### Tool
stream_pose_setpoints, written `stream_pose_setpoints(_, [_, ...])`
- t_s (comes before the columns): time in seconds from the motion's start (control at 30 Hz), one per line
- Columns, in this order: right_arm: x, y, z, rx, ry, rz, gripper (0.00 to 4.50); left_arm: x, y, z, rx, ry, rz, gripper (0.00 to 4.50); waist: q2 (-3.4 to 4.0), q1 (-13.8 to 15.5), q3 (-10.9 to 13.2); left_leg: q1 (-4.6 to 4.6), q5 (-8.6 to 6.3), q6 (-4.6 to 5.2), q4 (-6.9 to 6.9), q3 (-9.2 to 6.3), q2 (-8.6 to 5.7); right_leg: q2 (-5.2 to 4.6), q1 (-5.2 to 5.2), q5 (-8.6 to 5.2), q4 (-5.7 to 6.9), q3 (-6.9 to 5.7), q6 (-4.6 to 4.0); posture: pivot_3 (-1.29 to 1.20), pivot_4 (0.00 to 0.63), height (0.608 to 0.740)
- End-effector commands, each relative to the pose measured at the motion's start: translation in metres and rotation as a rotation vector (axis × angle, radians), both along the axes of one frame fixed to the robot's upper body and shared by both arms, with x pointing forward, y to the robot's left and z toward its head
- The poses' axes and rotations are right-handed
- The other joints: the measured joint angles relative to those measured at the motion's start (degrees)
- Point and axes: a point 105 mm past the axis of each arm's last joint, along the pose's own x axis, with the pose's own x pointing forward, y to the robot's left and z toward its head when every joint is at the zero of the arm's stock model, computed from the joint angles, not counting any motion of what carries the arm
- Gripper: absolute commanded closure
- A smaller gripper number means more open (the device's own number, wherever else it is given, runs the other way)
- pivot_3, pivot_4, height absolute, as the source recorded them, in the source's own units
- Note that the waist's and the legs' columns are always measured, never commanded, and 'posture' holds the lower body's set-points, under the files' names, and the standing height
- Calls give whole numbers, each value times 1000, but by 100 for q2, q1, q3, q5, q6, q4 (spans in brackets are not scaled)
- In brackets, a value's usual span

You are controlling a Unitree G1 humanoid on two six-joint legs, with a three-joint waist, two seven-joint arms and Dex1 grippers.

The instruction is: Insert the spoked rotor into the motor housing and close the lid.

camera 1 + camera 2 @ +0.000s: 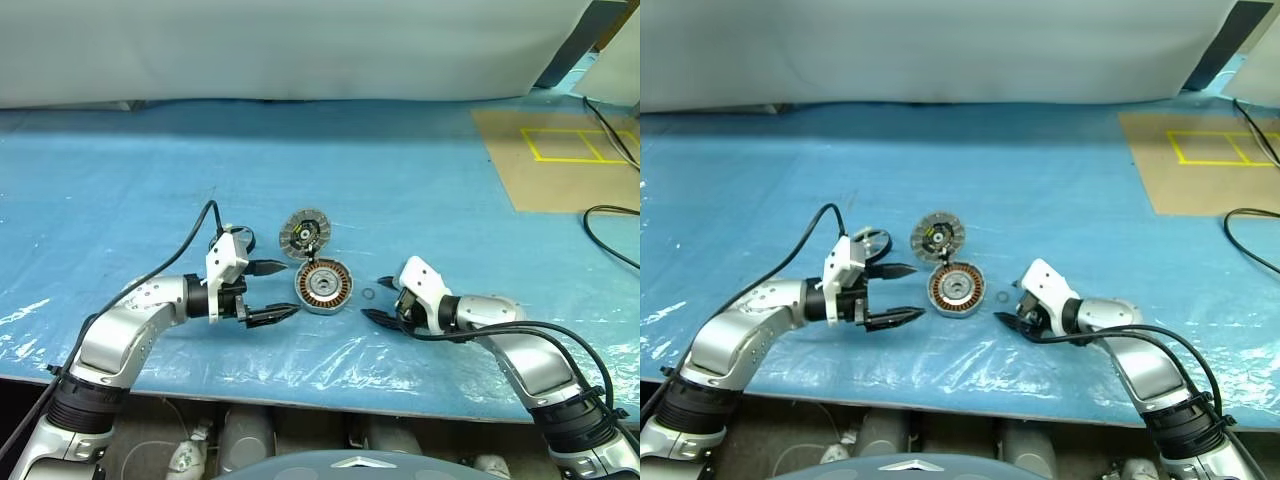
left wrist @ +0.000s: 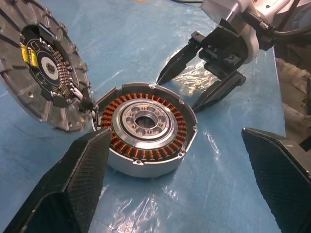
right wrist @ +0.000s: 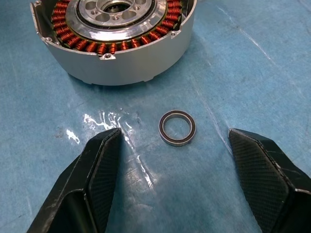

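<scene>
My left gripper point(image 1: 278, 292) hangs with its two black fingers spread wide and nothing between them. The motor housing point(image 1: 323, 286) sits on the blue sheet point(image 1: 420, 190) just past my left fingertips, its ring of copper windings facing up around a silvery centre with a dark hole. The lid point(image 1: 305, 234) leans tilted against the housing's far edge, touching it, its dark inner face with a small yellow mark turned toward my left gripper.

My right gripper point(image 1: 381, 300) is on the other side of the housing, fingers also spread and empty, tips low over the sheet. A small plain ring point(image 3: 177, 127) lies flat on the sheet just ahead of my right fingertips, between them and the housing, touching neither.

I cannot tell where the spoked rotor is.
</scene>
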Motion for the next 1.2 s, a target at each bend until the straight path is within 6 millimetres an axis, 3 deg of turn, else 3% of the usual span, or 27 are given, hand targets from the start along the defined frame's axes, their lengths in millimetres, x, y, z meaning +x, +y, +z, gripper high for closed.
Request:
stream_pose_setpoints(0.03, [-1,1,-12,-39,29,-3,835,-1,-2,7,9,-46,-7,0,-1,-2,0,4,0,0,0,0,0,0,4,0,0,0,0,0,150,740])
stream_pose_setpoints(0.07, [0,3,-11,-37,28,-3,835,-1,-2,6,10,-48,-4,0,-1,-2,0,9,0,1,1,0,0,0,9,0,0,0,0,0,150,740])
stream_pose_setpoints(0.17, [4,5,-9,-41,16,-2,1426,-1,-2,6,10,-48,-2,0,-1,-1,-1,16,-2,3,1,-1,0,0,15,-1,0,1,1,0,150,740])
stream_pose_setpoints(0.4, [0,-6,-25,-76,48,-19,3755,-1,-4,6,9,-48,-2,0,-1,1,-1,12,-1,0,-2,-1,-1,-1,14,-2,-4,0,2,0,150,740])
stream_pose_setpoints(0.43, [-1,-8,-27,-78,51,-21,3930,-1,-4,6,9,-48,-4,0,-1,1,-1,12,-1,1,-2,-1,-1,-1,15,-2,-5,0,2,0,150,740])
stream_pose_setpoints(0.57, [-1,-18,-29,-94,44,-38,3929,0,-5,6,8,-47,-7,0,-2,12,-2,12,-1,1,-2,-1,-2,-2,17,-2,-6,0,3,0,150,740])
stream_pose_setpoints(0.67, [1,-13,-16,-32,48,-42,3929,0,-4,6,11,-46,-8,0,-2,14,-2,12,-2,3,-2,-1,-8,-8,20,-3,-7,0,3,0,150,740])
stream_pose_setpoints(0.93, [5,19,70,198,-10,117,3929,-1,-4,9,2,-48,-16,0,2,-10,1,1,-1,3,-7,-6,-6,-4,1,-2,-6,2,3,0,150,740])
stream_pose_setpoints(1.07, [1,29,79,195,-9,195,3929,-1,-5,8,-1,-47,-12,0,2,11,0,-1,0,-1,-11,-3,-3,-1,0,-4,-8,-1,3,0,150,740])
stream_pose_setpoints(1.2, [6,39,73,181,9,234,3929,-2,-5,6,6,-50,-11,0,2,6,1,-6,1,-1,-10,-2,-5,-4,-1,-4,-10,-2,3,0,150,740])
